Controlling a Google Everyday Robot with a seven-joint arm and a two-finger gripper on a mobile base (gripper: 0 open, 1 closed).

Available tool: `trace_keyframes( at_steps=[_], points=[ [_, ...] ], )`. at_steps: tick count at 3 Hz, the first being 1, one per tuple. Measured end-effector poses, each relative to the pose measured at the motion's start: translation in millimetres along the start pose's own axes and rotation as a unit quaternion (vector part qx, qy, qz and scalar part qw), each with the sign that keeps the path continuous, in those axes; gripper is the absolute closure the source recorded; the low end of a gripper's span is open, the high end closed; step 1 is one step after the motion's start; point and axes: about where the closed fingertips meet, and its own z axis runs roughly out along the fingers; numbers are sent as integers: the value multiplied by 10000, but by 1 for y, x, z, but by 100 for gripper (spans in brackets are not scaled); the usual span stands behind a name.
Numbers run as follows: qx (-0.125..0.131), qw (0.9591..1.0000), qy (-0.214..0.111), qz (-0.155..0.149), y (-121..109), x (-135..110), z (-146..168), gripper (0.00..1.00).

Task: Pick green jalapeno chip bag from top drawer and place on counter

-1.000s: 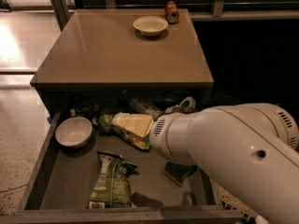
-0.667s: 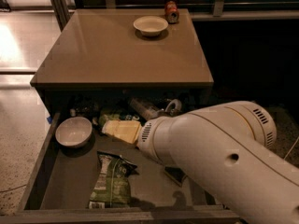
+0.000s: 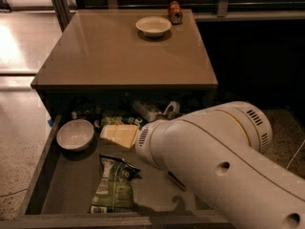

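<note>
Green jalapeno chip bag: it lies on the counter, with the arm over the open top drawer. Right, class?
No. The camera view shows the green jalapeno chip bag lying in the top drawer, not on the counter. The arm is over the open drawer; its gripper is hidden.

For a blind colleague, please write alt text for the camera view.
A white robot arm reaches over an open grey-brown top drawer, its gripper mostly hidden beneath it. A crumpled dark-green jalapeno chip bag lies inside near a white bowl; the tan counter above holds another bowl.
</note>
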Motion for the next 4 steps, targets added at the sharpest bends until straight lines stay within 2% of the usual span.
trace_keyframes(
  at_steps=[2, 4],
  points=[
    [-72, 9996, -105, -245, -18, -10, 16, 0],
    [11, 9977, -333, -595, -49, -31, 37, 0]
  ],
)
